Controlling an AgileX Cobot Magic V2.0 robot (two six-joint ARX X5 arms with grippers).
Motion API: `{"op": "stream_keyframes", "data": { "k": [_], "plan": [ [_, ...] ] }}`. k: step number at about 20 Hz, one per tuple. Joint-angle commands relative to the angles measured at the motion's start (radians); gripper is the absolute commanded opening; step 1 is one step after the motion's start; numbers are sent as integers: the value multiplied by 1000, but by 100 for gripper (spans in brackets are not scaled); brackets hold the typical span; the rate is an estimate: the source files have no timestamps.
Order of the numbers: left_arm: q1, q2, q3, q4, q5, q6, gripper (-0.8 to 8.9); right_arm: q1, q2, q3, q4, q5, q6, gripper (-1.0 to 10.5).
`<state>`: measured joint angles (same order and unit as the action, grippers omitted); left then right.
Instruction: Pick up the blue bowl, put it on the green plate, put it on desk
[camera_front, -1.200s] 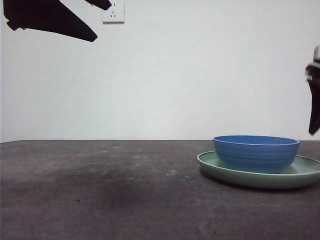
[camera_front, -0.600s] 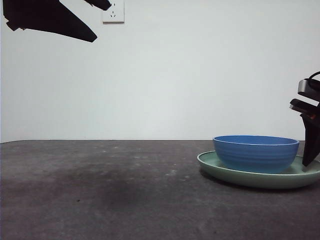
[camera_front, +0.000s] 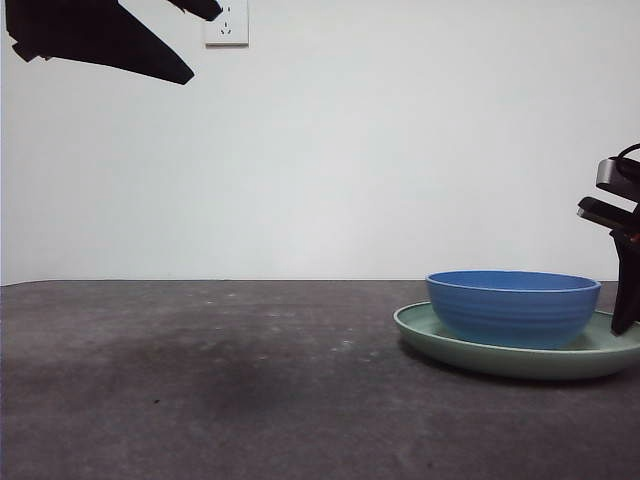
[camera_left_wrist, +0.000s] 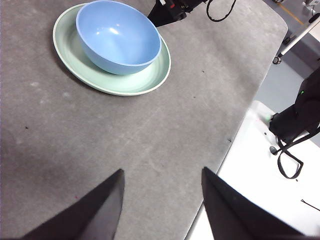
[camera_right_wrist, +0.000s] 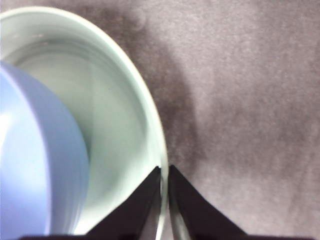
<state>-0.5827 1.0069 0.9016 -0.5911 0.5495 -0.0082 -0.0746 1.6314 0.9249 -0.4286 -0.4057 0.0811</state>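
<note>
The blue bowl (camera_front: 512, 305) sits inside the green plate (camera_front: 520, 358) on the desk (camera_front: 200, 380), at the right of the front view. My right gripper (camera_front: 626, 300) is down at the plate's right rim. In the right wrist view its jaws (camera_right_wrist: 164, 172) are closed on the plate's rim (camera_right_wrist: 150, 115), with the bowl (camera_right_wrist: 35, 165) beside them. My left gripper (camera_left_wrist: 162, 200) is open and empty, high above the desk and well away from the bowl (camera_left_wrist: 117, 35) and plate (camera_left_wrist: 125, 82). It shows as a dark shape at the front view's top left (camera_front: 100, 40).
A wall socket (camera_front: 226, 22) is on the white wall behind. The desk's edge (camera_left_wrist: 235, 135) runs near a white stand with cables in the left wrist view. The right arm's cables (camera_left_wrist: 220, 10) lie beyond the plate.
My right gripper has come down from beside the picture's edge to the plate's right rim and settled there. The bowl, plate and left arm have hardly moved.
</note>
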Motion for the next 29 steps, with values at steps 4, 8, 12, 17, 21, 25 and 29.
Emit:
{"op": "stream_keyframes", "data": {
  "k": [4, 8, 12, 17, 21, 25, 29],
  "plan": [
    [-7, 6, 9, 8, 5, 16, 250, -2, -33, 17, 16, -70, 51, 15],
    [-7, 6, 9, 8, 5, 16, 250, -2, -112, 18, 20, -110, 87, 15],
    [-7, 6, 9, 8, 5, 16, 250, 13, -175, 19, 32, -145, 130, 15],
    [-6, 6, 9, 8, 5, 16, 250, 104, -196, 33, 57, -139, 198, 14],
    [-6, 6, 9, 7, 5, 16, 250, 224, -193, 33, 122, -75, 257, 14],
    [-7, 6, 9, 7, 5, 15, 250, 327, -167, 33, 179, -28, 315, 14],
    [-6, 6, 9, 5, 5, 15, 250, 402, -101, 33, 252, -7, 368, 14]
  ]
}}
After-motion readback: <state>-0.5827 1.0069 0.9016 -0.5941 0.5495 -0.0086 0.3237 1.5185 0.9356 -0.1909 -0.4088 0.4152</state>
